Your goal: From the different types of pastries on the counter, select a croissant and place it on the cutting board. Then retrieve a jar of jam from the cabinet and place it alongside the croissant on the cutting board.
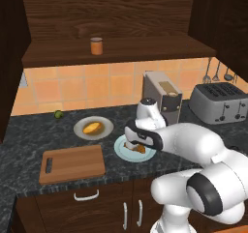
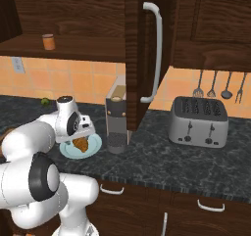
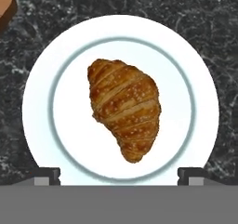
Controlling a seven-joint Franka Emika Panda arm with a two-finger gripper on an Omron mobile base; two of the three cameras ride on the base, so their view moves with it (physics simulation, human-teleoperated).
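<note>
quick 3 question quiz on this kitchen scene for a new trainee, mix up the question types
1. True or false: the croissant already lies on the cutting board.
2. Multiple choice: the jar of jam stands A) on the counter, B) on the cabinet shelf, C) on the board.
3. Fill in: the hand hovers over the croissant with its jaws ____.

Key: 1 false, it lies on a white plate; 2 B; 3 open.
</note>
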